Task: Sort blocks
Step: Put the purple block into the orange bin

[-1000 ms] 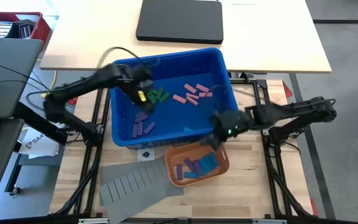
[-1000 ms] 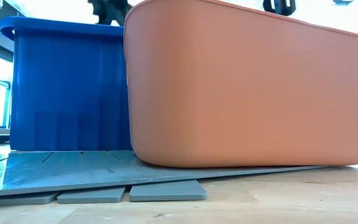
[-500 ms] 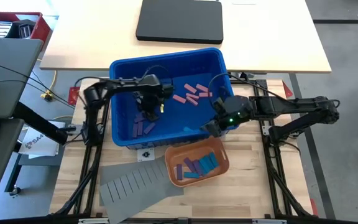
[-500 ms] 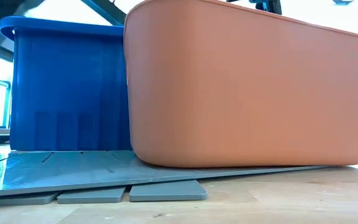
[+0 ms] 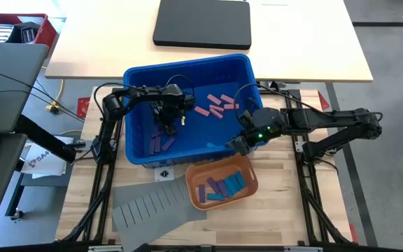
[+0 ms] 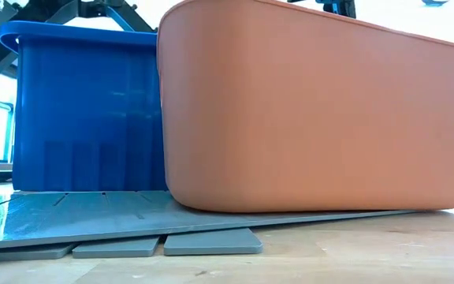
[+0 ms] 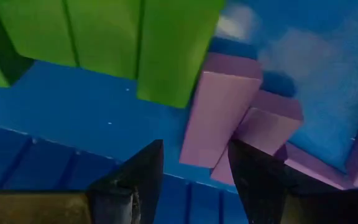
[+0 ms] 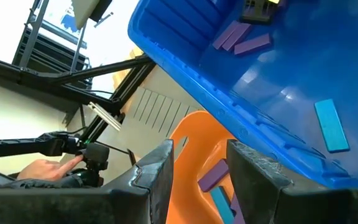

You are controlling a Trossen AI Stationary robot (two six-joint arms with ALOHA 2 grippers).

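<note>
Purple flat block [image 7: 219, 118] under left hand [image 7: 194, 177]
Fingers parted, empty; lower squarely, clench only that 1; right hand [image 8: 199, 163] empty over blue plastic bin [image 5: 135, 155].

Blue bin [image 5: 135, 84] at table centre. Left gripper [image 5: 168, 120] low inside its left half, over purple blocks [image 5: 161, 143]. Pink blocks [image 5: 215, 106] lie in the bin's far right part. Right gripper [image 5: 242, 142] at the bin's near right wall. Orange tray [image 5: 196, 173] just near of the bin holds blue and purple pieces. Grey slotted sheet [image 5: 152, 207] lies left of the tray.
</note>
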